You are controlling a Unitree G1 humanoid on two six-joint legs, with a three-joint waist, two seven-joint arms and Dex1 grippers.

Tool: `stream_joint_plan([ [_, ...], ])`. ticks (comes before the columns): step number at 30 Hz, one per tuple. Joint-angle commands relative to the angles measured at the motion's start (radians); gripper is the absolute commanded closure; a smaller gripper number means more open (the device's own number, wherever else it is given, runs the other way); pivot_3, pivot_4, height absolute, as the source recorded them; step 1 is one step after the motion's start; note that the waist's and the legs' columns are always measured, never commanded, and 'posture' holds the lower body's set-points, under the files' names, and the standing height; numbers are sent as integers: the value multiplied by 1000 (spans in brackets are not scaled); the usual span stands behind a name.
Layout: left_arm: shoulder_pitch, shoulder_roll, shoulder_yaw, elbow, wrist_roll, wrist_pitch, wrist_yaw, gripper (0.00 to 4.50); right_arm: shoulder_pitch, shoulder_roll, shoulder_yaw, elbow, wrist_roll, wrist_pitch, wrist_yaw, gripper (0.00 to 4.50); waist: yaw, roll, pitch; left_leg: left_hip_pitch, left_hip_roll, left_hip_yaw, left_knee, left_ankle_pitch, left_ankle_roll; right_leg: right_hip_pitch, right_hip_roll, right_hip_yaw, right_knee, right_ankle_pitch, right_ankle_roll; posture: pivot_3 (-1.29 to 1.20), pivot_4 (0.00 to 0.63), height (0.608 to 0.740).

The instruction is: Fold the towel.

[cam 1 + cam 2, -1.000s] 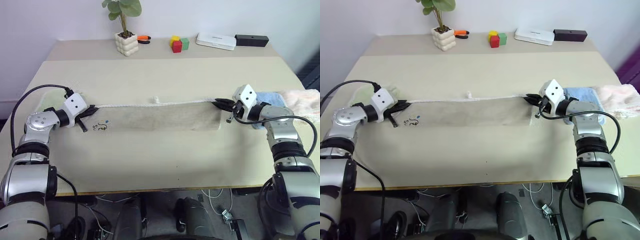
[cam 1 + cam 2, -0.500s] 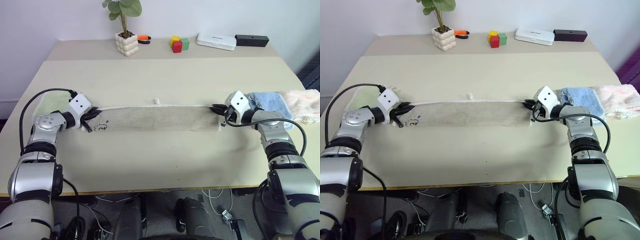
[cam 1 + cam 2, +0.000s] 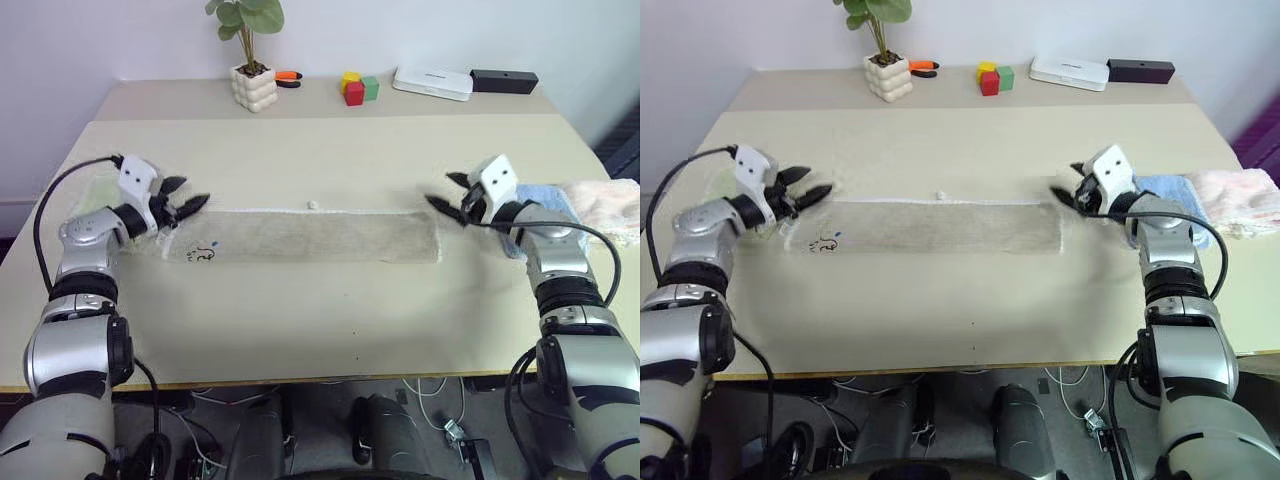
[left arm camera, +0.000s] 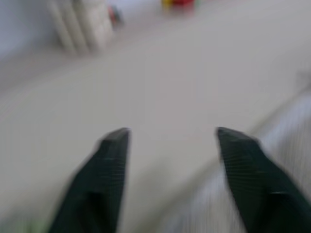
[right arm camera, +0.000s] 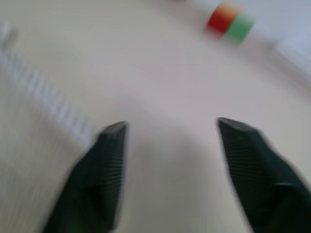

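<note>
The towel (image 3: 310, 236) lies flat across the middle of the table as a long, narrow beige strip, with its white corded edge on the far side and a small tag (image 3: 313, 204) at mid-length. My left gripper (image 3: 192, 192) hovers just above the strip's left end, open and holding nothing. Just above the right end, my right gripper (image 3: 441, 190) is also open and empty. In the left wrist view the left gripper (image 4: 170, 138) has its fingers spread over bare table. The right wrist view shows the right gripper (image 5: 170, 128) spread the same way, with the towel's edge off to one side.
A folded blue towel (image 3: 545, 200) and a pink one (image 3: 610, 205) lie behind my right arm, and a light green one (image 3: 98, 203) sits under my left. Along the far edge stand a potted plant (image 3: 252, 86), coloured blocks (image 3: 356, 87), a white box (image 3: 432, 82) and a black box (image 3: 503, 80).
Both grippers let go of the towel's ends, opened and rose a little. The towel's lifted far edge dropped and now lies flat on the table.
</note>
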Motion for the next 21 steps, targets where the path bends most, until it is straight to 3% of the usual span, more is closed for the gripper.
stream_joint_plan([
  [1, 61, -106, 44, -304, -136, 193, 120, 3589, 62, 108, -19, -247, 58, 140, -154, 3680, 0, 0, 0, 0, 0, 0, 1, 0, 0, 0, 0, 0, 1, 0, 0, 0, 150, 740],
  [2, 86, -153, 55, -390, -172, 256, 181, 4124, 83, 148, -23, -297, 64, 186, -210, 4229, 0, 0, -1, 0, 0, -1, 2, 0, 0, 1, 0, 0, 1, 0, 0, 0, 150, 740],
  [3, 105, -185, 63, -456, -197, 306, 226, 4469, 97, 176, -28, -333, 69, 223, -249, 4493, 0, 0, -1, 0, 0, -1, 2, 0, 0, 2, 0, 0, 1, 0, 0, 0, 150, 740],
  [7, 210, -336, 36, -634, -228, 399, 373, 4469, 168, 306, -1, -441, 71, 345, -382, 4493, 2, 0, -1, 0, 0, -3, 4, 0, 0, 2, 0, 0, 2, 0, 0, 0, 150, 740],
  [11, 291, -443, 9, -652, -214, 417, 465, 4469, 226, 403, 43, -457, 38, 391, -472, 4493, 1, 0, -1, 0, -1, -3, 4, 0, 1, 2, 0, 0, 2, 0, 0, 0, 150, 740],
  [16, 324, -432, -8, -559, -153, 413, 532, 4469, 281, 421, 54, -371, 7, 334, -504, 4493, 1, 0, -1, 0, -1, -3, 4, -3, 5, 2, 0, 0, 1, 0, 0, 0, 150, 740],
  [21, 335, -325, 77, -459, -185, 372, 514, 4469, 246, 308, 2, -207, -18, 223, -496, 4493, 1, -2, -3, 2, -1, -4, 4, -4, 7, 4, 0, -1, 1, 0, 0, 0, 150, 740],
])
